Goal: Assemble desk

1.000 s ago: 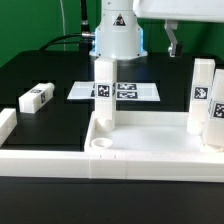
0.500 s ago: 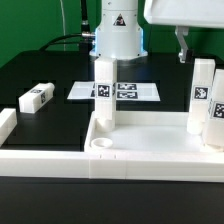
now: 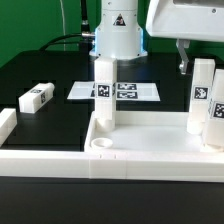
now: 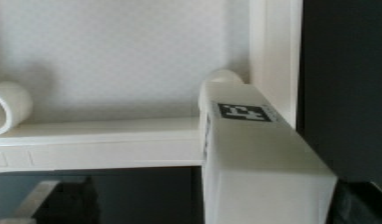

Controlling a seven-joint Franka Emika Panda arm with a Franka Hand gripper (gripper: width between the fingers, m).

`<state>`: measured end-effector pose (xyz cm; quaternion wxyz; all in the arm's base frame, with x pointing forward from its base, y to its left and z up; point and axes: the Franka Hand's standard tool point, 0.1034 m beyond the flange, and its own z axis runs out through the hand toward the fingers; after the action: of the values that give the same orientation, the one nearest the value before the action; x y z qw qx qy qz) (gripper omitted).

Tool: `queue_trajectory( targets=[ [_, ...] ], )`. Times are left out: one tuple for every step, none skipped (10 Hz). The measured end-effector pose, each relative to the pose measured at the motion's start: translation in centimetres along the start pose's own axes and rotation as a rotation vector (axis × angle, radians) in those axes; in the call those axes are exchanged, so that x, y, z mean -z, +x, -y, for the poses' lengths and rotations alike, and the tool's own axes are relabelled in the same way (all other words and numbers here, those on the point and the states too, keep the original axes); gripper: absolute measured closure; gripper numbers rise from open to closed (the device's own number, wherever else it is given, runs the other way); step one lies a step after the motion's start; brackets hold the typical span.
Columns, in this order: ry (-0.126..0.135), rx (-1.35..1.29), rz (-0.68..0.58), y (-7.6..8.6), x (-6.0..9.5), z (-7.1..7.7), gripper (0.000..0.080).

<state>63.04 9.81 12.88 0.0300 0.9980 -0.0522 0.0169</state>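
The white desk top (image 3: 150, 150) lies at the front with its rim up. One leg (image 3: 103, 92) stands in its far left corner. Two legs (image 3: 203, 95) (image 3: 217, 112) stand at the exterior view's right. Another leg (image 3: 37, 97) lies loose on the black table at the left. My gripper (image 3: 184, 56) hangs just above and behind the right-hand legs, empty. In the wrist view a tagged leg (image 4: 259, 150) rises between my dark fingers (image 4: 55, 198) with gaps on both sides, so my gripper (image 4: 206, 208) is open. A round socket (image 4: 7, 105) shows in the desk top (image 4: 117, 60).
The marker board (image 3: 135, 91) lies flat behind the desk top. The robot base (image 3: 118, 35) stands at the back. A long white rail (image 3: 6, 125) lies at the exterior view's left edge. A black cable (image 3: 60, 42) runs along the back of the table.
My gripper has come down and moved to the exterior view's right, closer to the tops of the right-hand legs. The desk parts have not moved.
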Motion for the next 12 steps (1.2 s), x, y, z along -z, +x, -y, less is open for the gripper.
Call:
queue_trajectory(
  targets=[
    [-0.003,-0.003,0.004,-0.07,-0.31,0.02,0.015],
    [-0.007,-0.004,0.008,-0.14,-0.73,0.07,0.015],
    [-0.009,-0.004,0.011,-0.18,-0.97,0.03,0.015],
    [-0.009,-0.006,0.01,-0.13,-0.94,-0.07,0.015],
    [-0.009,-0.007,0.01,-0.09,-0.95,-0.17,0.0266],
    [-0.009,-0.007,0.01,-0.09,-0.96,-0.18,0.0408],
    [-0.008,-0.01,0.01,-0.09,-0.94,-0.13,0.0408],
    [-0.008,-0.032,0.01,-0.1,-0.95,-0.15,0.0509],
    [-0.008,-0.032,0.01,-0.1,-0.95,-0.17,0.0509],
    [-0.008,-0.041,0.01,-0.1,-0.95,-0.17,0.0509],
    [-0.008,-0.106,0.01,-0.1,-0.95,-0.16,0.0509],
    [-0.008,-0.188,0.01,-0.1,-0.95,-0.14,0.0509]
  ],
)
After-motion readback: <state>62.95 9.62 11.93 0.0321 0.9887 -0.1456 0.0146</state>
